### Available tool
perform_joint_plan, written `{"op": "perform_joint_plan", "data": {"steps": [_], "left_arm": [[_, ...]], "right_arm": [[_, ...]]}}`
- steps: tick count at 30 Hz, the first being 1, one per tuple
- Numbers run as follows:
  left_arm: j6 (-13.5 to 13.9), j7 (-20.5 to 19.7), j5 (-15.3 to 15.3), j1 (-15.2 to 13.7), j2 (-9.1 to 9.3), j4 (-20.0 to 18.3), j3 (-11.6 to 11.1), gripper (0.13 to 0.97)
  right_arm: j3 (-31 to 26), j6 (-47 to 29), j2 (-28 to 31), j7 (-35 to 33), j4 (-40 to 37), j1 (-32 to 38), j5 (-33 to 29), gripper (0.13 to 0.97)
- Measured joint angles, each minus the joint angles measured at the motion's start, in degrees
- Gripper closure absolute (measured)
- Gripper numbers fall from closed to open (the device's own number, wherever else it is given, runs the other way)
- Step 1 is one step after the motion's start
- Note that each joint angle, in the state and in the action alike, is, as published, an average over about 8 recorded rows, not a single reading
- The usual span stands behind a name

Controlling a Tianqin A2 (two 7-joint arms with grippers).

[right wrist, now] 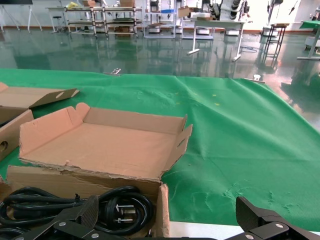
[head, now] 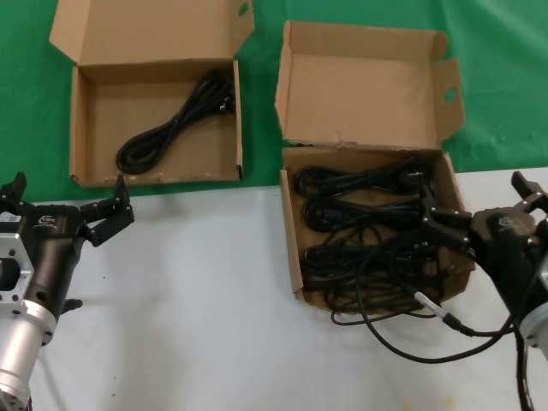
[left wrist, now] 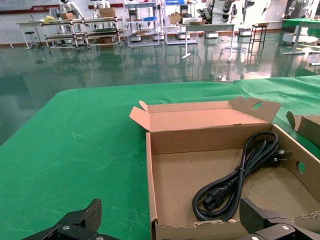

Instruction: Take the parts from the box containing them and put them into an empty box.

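The squarish box [head: 291,233] with side flaps stands at the right and holds several black looped cables [head: 368,224]. The wider box [head: 75,128] at the far left holds one black cable [head: 171,124]. My right gripper [head: 475,201] is open at the squarish box's right wall. In the right wrist view the right gripper [right wrist: 167,217] has one finger over the cables [right wrist: 115,207] and the other outside the wall. My left gripper [head: 68,193] is open and empty just in front of the wider box. The left wrist view shows the left gripper [left wrist: 170,220], that box [left wrist: 170,140] and its cable [left wrist: 235,182].
The robot's own black cable with a metal connector [head: 438,313] loops over the white table [head: 197,300] in front of the squarish box. Green cloth [head: 505,86] covers the far half. Both lids stand open toward the back.
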Motion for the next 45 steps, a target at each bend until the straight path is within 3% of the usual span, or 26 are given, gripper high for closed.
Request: {"op": "perform_joint_plan", "data": {"steps": [45], "left_arm": [[0.00, 0.00, 0.00, 0.00, 0.00, 0.00, 0.00, 0.132]], "right_arm": [[0.00, 0.00, 0.00, 0.00, 0.00, 0.00, 0.00, 0.129]]}}
